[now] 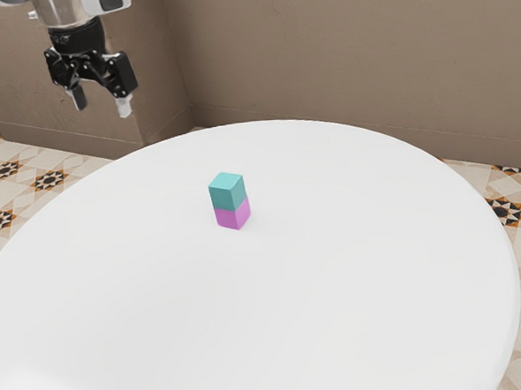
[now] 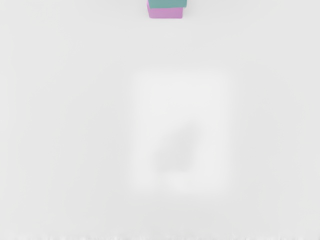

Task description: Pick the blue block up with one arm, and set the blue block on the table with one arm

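Round white table (image 1: 337, 287) before a brown wall (image 1: 322, 50)
Blue block (image 1: 229, 193) sits on the pink (image 1: 233, 217), which rests on the table; gripper (image 1: 102, 102) hangs well apart from both, its fingers spread.

The exterior view is brightly and evenly lit, the desk (image 1: 364, 303) nearly blown out to white, with a glaring patch at its near edge on the exterior view's left. In the wrist view a soft-edged pale rectangle lies on the white surface, a blurry grey shadow inside it.
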